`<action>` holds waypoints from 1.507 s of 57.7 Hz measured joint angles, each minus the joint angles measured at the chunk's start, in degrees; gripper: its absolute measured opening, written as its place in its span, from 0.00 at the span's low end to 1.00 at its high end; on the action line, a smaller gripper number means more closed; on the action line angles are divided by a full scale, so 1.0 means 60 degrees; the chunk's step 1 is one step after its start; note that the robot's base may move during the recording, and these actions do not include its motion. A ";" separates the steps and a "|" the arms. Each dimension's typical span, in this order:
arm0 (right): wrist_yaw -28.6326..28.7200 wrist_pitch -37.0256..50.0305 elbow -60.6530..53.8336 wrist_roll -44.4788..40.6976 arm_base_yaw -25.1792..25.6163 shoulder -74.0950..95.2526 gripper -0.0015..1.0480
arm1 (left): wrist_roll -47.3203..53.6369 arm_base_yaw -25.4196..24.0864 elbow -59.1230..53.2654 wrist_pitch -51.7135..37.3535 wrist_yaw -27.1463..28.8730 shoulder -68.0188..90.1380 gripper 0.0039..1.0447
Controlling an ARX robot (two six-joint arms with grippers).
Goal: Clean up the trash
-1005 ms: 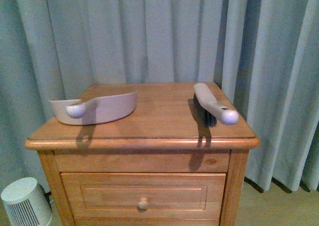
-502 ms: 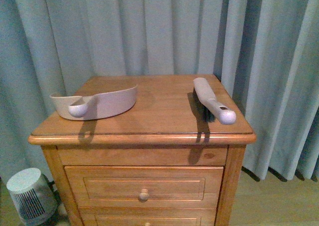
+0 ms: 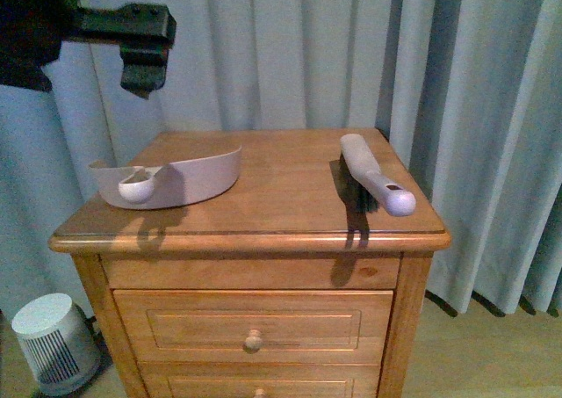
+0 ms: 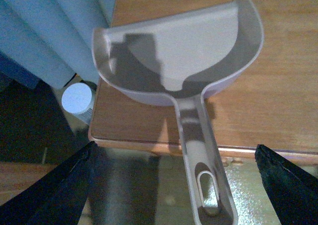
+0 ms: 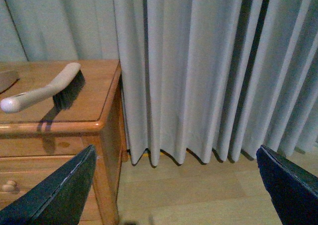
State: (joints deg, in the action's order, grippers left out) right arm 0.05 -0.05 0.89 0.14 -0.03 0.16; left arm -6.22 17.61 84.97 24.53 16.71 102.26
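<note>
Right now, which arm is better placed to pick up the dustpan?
Left. The left claw hangs open above the dustpan, whose handle juts past the cabinet edge between its fingers in the wrist view. The right claw is out beside the cabinet, facing the curtain, nearer the brush.

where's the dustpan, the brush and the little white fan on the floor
dustpan [image 3: 198,177], front view, on its curved outer wall
brush [image 3: 367,171], front view, on the pale handle
fan [image 3: 39,317], front view, on its white top
</note>
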 joint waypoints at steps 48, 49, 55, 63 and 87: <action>-0.0004 0.0000 0.0000 0.0004 0.0000 0.0000 0.93 | 0.0262 0.0193 0.0193 -0.0619 0.0557 0.1872 0.92; 0.0000 0.0000 0.0000 0.0000 0.0000 0.0000 0.93 | 0.0299 0.0193 0.0197 -0.0623 0.0568 0.1872 0.91; -0.0004 0.0000 0.0000 0.0000 0.0000 0.0000 0.93 | 0.0350 0.0193 0.0197 -0.0645 0.0550 0.1883 0.75; 0.0000 0.0000 0.0000 0.0000 0.0000 0.0000 0.93 | 0.0361 0.0193 0.0197 -0.0681 0.0459 0.1883 0.53; 0.0000 0.0000 0.0000 0.0000 0.0000 0.0000 0.93 | 0.0321 0.0233 0.0106 -0.0812 0.0284 0.1756 0.28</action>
State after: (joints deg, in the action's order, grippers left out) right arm 0.05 -0.05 0.89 0.14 -0.03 0.16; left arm -4.29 19.00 85.60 19.66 18.41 112.79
